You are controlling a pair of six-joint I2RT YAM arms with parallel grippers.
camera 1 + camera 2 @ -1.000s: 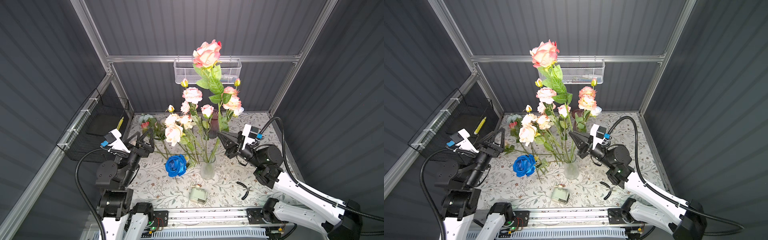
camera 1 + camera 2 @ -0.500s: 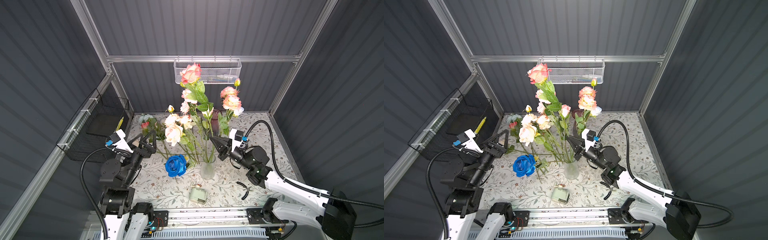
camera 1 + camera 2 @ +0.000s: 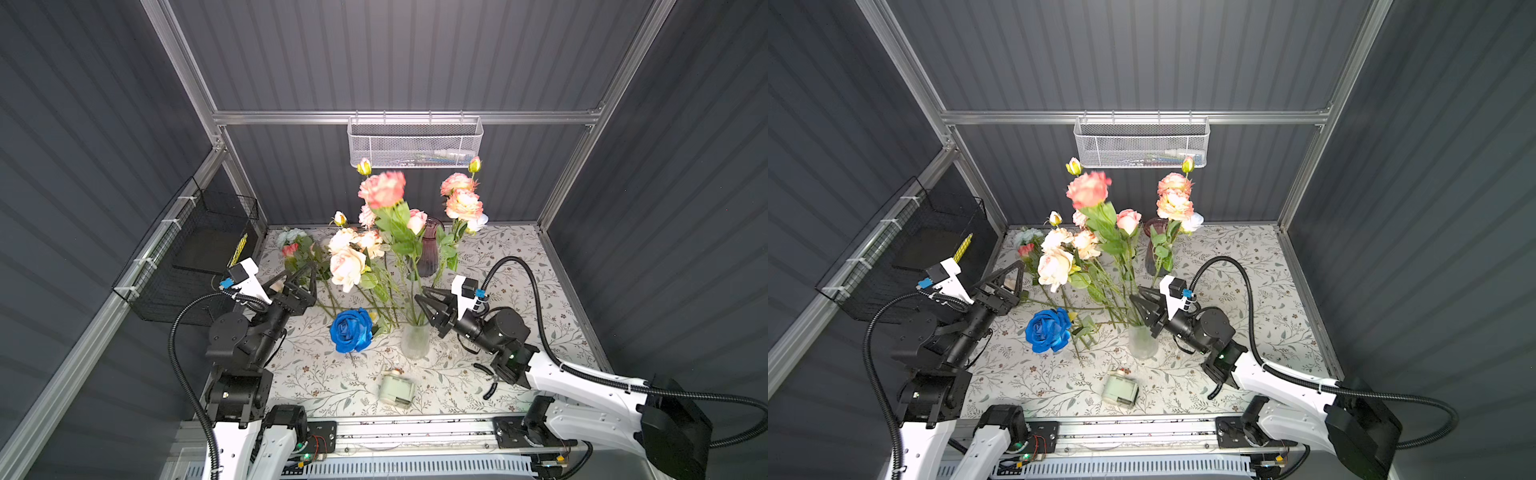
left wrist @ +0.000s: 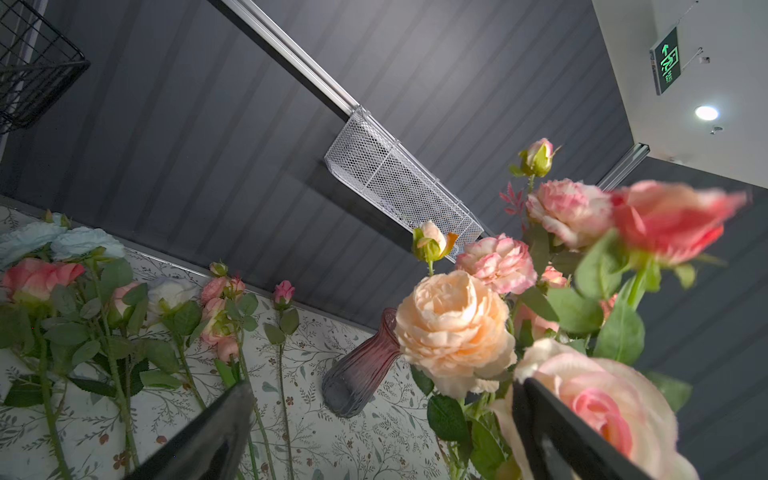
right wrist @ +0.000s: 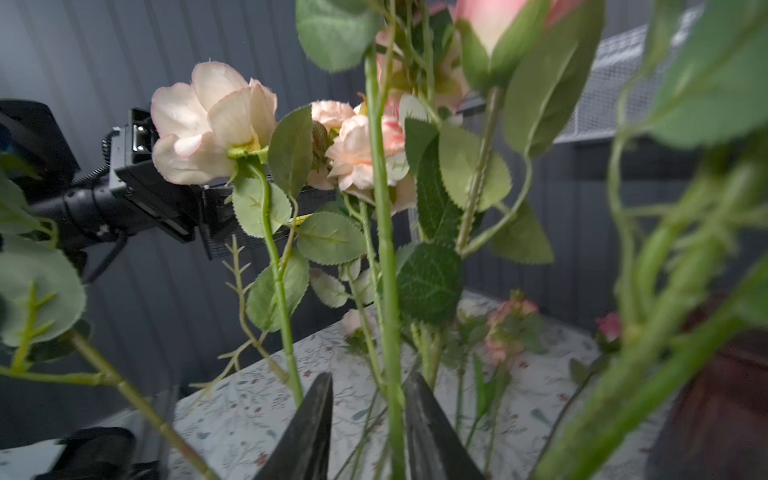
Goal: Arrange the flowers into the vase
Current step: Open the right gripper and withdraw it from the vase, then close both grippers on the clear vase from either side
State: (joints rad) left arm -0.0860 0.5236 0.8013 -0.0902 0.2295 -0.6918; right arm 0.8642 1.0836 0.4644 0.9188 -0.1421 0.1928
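A clear glass vase stands mid-table with several flowers in it, the tallest a pink rose. My right gripper sits just above the vase mouth. It is open, and the rose's green stem runs loose between its fingers. A blue rose hangs low to the left of the vase. My left gripper stands open and empty left of the bouquet. More flowers lie at the back left.
An empty purple vase stands behind the clear one. A white mesh basket hangs on the back rail and a black wire basket on the left wall. A small pale box and black pliers lie near the front.
The right gripper came down and leftward with the tall pink rose, lowering its stem into the vase, then parted its jaws from the stem. The left arm shifted slightly toward the flowers.
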